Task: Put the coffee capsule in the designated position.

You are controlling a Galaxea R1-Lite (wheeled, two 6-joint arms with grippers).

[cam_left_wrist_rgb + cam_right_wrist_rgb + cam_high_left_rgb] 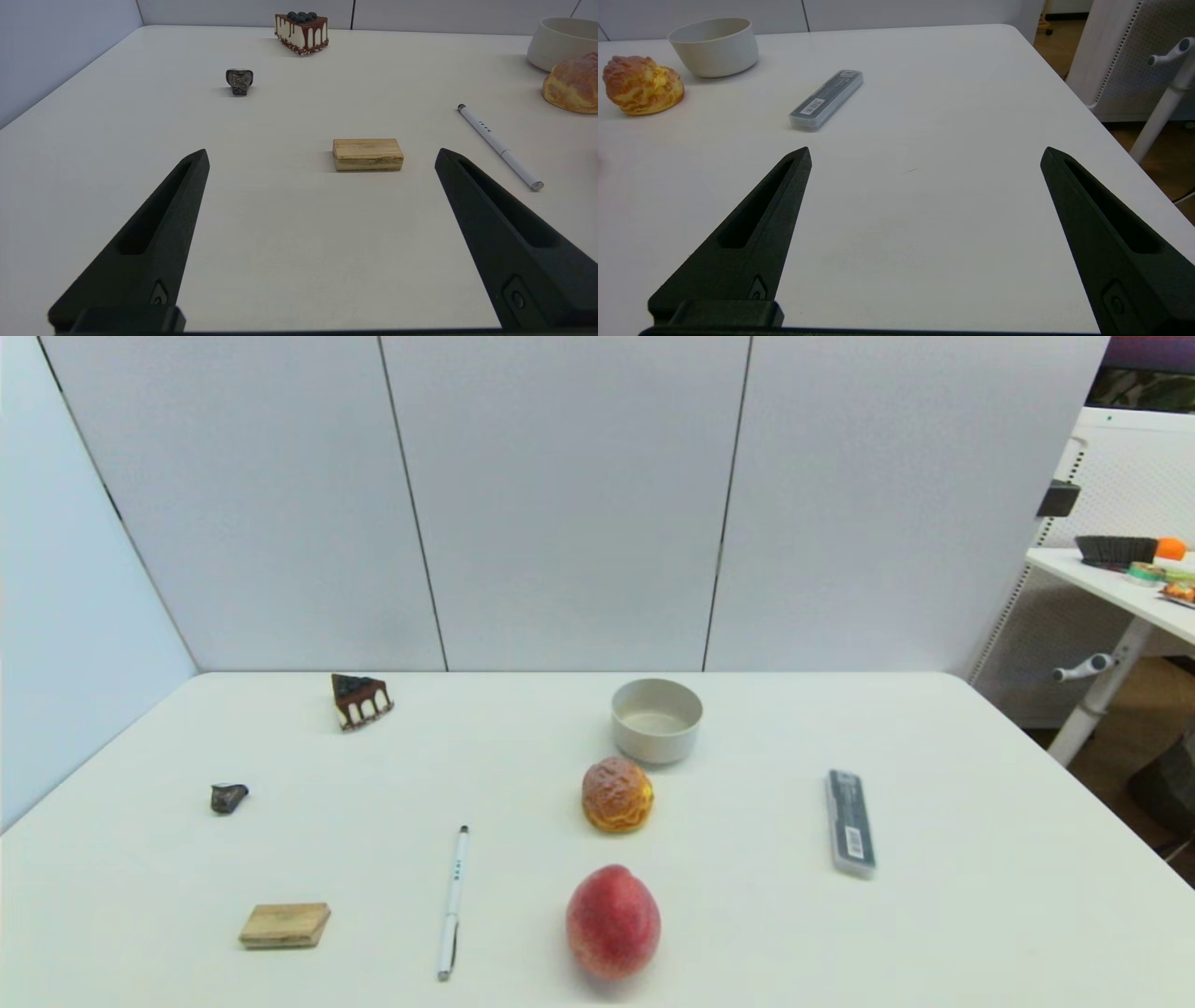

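Note:
The coffee capsule, tiny, dark grey-brown and slightly shiny, lies on the white table at its left side; the left wrist view shows the capsule far ahead of the fingers. A pale bowl stands empty at the back middle, also seen as the bowl from the right wrist. My left gripper hovers open over the table's near left, nothing between its fingers. My right gripper is open over the near right, holding nothing. Neither arm shows in the head view.
On the table lie a chocolate cake slice, a wooden block, a white pen, a cream puff, a peach and a grey case. The wooden block lies just beyond the left fingertips.

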